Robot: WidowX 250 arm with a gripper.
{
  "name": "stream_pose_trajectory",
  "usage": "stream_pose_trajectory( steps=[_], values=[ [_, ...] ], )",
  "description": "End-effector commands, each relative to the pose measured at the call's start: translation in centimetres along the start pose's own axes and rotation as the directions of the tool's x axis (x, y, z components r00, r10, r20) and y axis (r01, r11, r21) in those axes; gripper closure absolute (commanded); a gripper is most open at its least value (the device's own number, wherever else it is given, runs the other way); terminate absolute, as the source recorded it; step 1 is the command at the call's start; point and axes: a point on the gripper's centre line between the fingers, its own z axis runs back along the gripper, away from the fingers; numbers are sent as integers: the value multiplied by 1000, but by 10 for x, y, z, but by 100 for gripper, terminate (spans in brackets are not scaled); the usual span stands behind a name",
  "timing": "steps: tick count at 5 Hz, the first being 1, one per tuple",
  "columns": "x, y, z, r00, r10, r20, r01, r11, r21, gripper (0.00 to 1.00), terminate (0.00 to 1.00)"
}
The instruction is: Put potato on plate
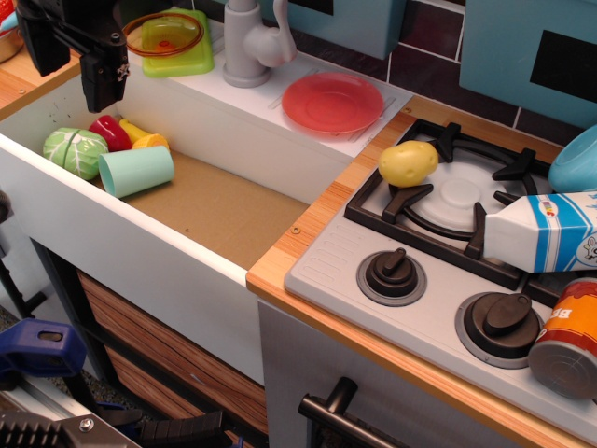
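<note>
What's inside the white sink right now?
In the white sink: a green-white cabbage toy, red piece, yellow-orange pieces and a tipped mint cup. Anything behind them is hidden.

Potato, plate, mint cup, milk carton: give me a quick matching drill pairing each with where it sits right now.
Things:
1. potato
2. plate
3. mint cup
4. milk carton

Places:
A. lying on its side in the sink
B. on the white ledge beside the faucet
C. on the left edge of the burner grate
D. lying across the right side of the stove

Pairs: 1-C, 2-B, 3-A, 4-D
</note>
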Motion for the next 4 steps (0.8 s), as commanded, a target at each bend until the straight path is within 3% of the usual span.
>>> stream_pose_trajectory(
  steps=[1, 2, 4],
  values=[
    [47, -53, 43, 997, 16, 75, -18, 1000, 19, 0, 0],
    [64, -91, 54, 994, -21, 105, 25, 999, -39, 0, 0],
    [100, -167, 50, 974, -114, 196, 125, 991, -44, 0, 0]
  ],
)
